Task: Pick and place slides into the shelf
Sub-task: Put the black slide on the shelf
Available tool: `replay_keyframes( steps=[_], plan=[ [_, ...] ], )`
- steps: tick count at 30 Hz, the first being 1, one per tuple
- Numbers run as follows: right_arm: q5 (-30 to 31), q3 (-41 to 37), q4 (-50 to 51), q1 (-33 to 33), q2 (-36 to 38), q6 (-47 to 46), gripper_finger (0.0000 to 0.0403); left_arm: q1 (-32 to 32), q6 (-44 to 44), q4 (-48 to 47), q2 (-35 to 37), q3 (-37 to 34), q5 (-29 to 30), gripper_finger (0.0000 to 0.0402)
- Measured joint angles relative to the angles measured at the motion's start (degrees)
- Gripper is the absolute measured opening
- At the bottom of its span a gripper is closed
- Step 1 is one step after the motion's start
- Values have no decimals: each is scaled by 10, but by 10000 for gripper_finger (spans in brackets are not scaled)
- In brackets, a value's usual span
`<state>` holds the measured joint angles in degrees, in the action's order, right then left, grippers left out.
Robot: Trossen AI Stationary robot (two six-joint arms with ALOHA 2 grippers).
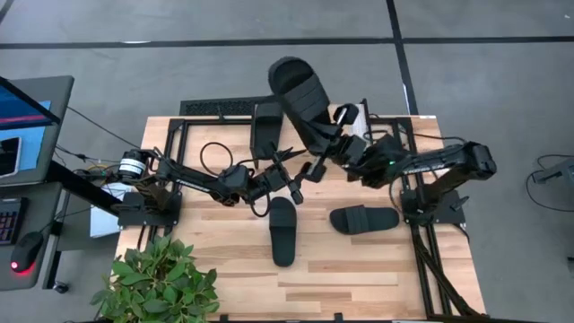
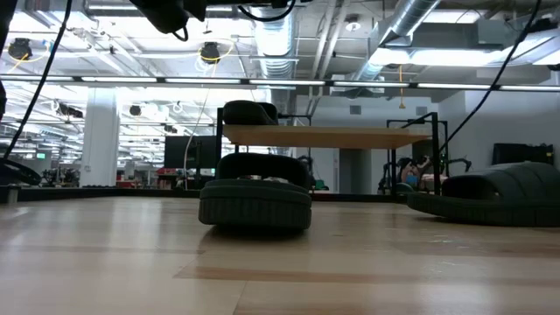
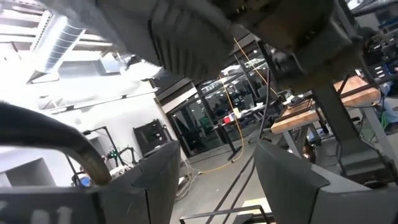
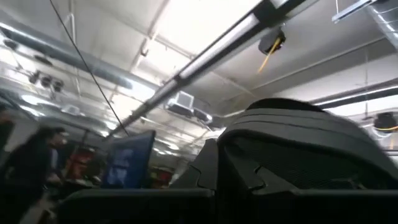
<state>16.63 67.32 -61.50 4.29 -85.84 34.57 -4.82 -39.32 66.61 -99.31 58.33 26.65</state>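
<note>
Black rubber filled my right claw point(image 1: 321, 135): I held one sandal point(image 1: 300, 94) raised high above the far edge of the table point(image 1: 359, 269), its sole tilted up and away from me, my fingers clamped on its heel end. In my right wrist view that same sandal point(image 4: 298, 155) bulked right in front of the lens, ribbed strap against the ceiling lights.

My left claw point(image 1: 291, 184) hung over the middle of the table with its fingers point(image 3: 155, 180) spread apart and nothing between them, pointing toward the raised sandal.

Nearest on the wood lay a second sandal point(image 1: 282, 229), lengthwise near the centre, just below my left claw. A third sandal point(image 1: 363, 218) lay crosswise to its right, apart from it.

Farther back stood the shelf point(image 2: 328, 136), and a fourth sandal point(image 1: 266, 126) rested on its top at the left end. A potted plant point(image 1: 157, 283) sat at the table's near left corner.
</note>
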Motion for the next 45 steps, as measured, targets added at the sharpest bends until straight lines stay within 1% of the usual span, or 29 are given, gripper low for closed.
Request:
replay_keyframes(
  steps=[2,7,12,14,19,21,23,25,28,30,34,37,40,45],
  plan=[
    [8,0,-9,0,-8,11,0,0,-9,-4,0,0,2,197],
    [1,0,-3,-3,-8,9,0,0,-32,-14,0,0,10,197],
    [1,0,9,-3,-7,1,0,0,-86,-16,0,0,11,197],
    [2,0,14,-3,-7,0,0,0,-99,-17,0,0,22,197],
    [1,0,15,-3,-7,0,0,-2,-78,-1,3,0,55,197],
    [1,0,15,-2,-7,0,0,-2,-52,-7,16,0,56,197],
    [0,-1,20,1,-1,0,0,-2,-18,-36,39,-7,46,197],
    [-6,-1,20,3,2,2,0,2,29,-73,69,-22,15,197],
    [-18,-1,28,9,7,3,0,20,118,-117,120,-44,-56,197],
    [-30,-1,27,12,8,3,0,40,178,-138,152,-56,-114,197],
    [-52,-1,22,13,8,3,0,87,295,-156,189,-70,-252,197],
    [-65,-1,17,13,8,-3,0,115,350,-154,204,-69,-324,197],
    [-92,-1,-26,8,5,-16,0,133,376,-152,206,-69,-356,197],
    [-123,-3,-87,4,3,-51,0,143,388,-133,206,-69,-374,197]
  ],
)
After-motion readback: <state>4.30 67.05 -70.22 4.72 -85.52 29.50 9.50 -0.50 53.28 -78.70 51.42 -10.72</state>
